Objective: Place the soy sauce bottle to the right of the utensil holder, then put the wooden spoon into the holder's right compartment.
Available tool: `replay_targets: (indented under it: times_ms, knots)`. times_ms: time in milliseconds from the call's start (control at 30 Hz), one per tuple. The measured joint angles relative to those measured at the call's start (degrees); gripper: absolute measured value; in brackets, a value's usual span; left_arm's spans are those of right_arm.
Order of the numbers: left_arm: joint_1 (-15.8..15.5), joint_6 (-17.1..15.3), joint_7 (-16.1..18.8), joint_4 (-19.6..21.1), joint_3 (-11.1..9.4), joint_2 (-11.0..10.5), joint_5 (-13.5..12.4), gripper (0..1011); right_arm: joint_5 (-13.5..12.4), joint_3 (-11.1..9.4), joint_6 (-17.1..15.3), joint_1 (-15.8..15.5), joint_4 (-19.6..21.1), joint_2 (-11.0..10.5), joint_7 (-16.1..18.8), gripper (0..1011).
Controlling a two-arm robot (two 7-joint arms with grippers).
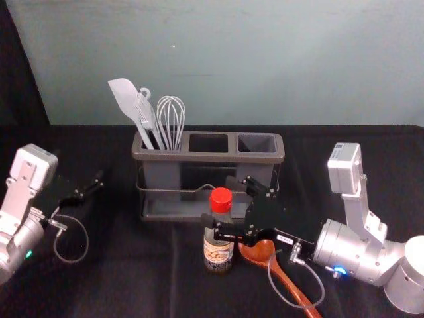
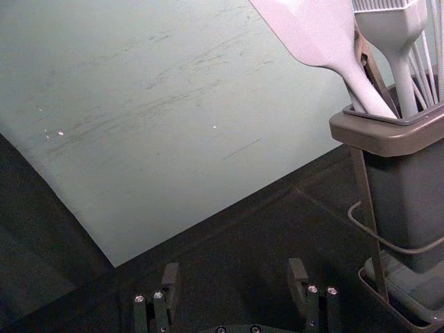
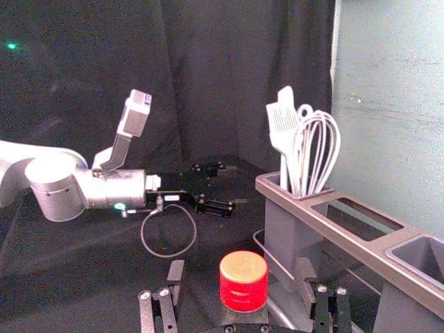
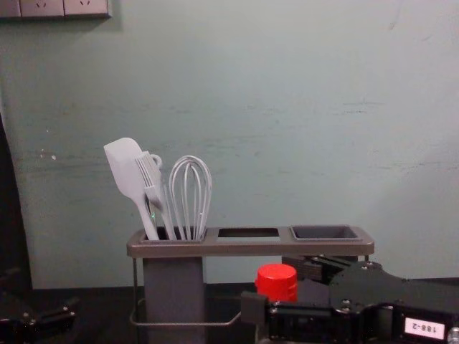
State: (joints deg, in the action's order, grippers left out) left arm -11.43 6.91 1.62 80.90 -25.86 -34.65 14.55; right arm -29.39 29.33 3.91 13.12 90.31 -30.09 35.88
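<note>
A white tag (image 4: pixel 424 328) on the right gripper (image 4: pixel 272 288) shows what looks like "188-2", though which way up it goes is unclear. The print on the bottle (image 1: pixel 218 252) is too small to read.

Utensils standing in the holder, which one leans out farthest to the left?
The white spatula: its broad, flat head reaches beyond the bristled brush and the wire whisk.

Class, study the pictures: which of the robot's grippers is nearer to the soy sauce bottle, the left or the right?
The right. The right gripper has its open fingers around the bottle; the left gripper hangs well away, beyond the utensil holder's left end.
</note>
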Motion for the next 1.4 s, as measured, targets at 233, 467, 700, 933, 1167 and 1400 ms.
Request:
replay_targets:
  times_ms: [233, 467, 700, 933, 1167, 1400]
  knots:
    - [0.0, 0.0, 0.0, 0.0, 0.0, 0.0, 0.0, 1011, 0.08, 0.15, -0.22, 0.38, -0.38, 0.45, 0.03, 1004]
    - [0.0, 0.0, 0.0, 0.0, 0.0, 0.0, 0.0, 1011, 0.08, 0.15, -0.22, 0.38, -0.38, 0.43, 0.02, 1004]
    - [0.0, 0.0, 0.0, 0.0, 0.0, 0.0, 0.0, 1012, 0.08, 0.13, -0.22, 0.38, -0.38, 0.4, 0.01, 1004]
    - [0.0, 0.0, 0.0, 0.0, 0.0, 0.0, 0.0, 1012, 0.06, 0.11, -0.22, 0.38, -0.35, 0.39, -0.02, 971]
    - [0.0, 0.0, 0.0, 0.0, 0.0, 0.0, 0.0, 1011, 0.04, 0.12, -0.21, 0.38, -0.32, 0.39, -0.05, 788]
    - [0.0, 0.0, 0.0, 0.0, 0.0, 0.0, 0.0, 1011, 0.02, 0.11, -0.19, 0.38, -0.3, 0.39, -0.05, 577]
